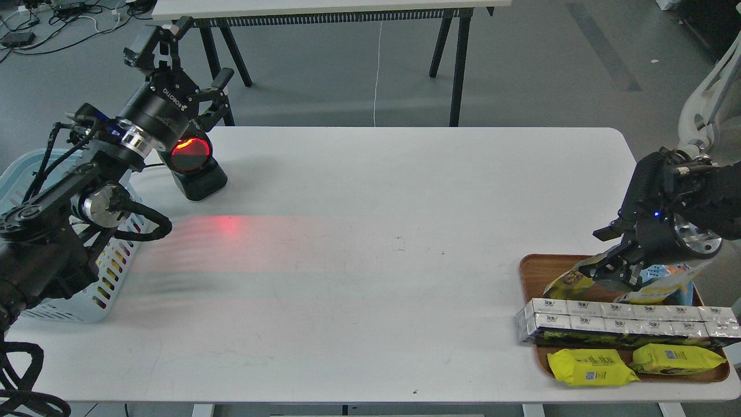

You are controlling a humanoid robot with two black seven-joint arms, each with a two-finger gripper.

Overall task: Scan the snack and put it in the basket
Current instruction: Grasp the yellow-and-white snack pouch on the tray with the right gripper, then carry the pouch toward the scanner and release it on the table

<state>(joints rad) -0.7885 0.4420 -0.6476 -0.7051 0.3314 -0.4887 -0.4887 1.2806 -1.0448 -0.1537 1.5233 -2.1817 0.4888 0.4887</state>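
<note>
Two black robot arms work over a wide white rectangular surface [370, 260], one at each end.

A light blue slotted plastic basket [113, 278] sits at the left edge, partly hidden by the left arm, whose collar carries white lettering that looks like "ROBOTIQ". The left tool [179, 58] is raised beyond the far edge with its fingers spread and nothing between them. Just beside that arm stands a black scanner with a round red glowing window [192, 163], casting a red patch on the surface. At the right, a brown wooden tray [529, 272] holds silver-white boxed packs [619, 321] with writing too small to read and two flat bright-yellow wrapped packs [590, 366]. The right tool [608, 263] is lowered onto the small yellow-and-silver stand-up snack pouch [570, 284] at the tray's back, touching it; whether it has clenched cannot be told.
</note>
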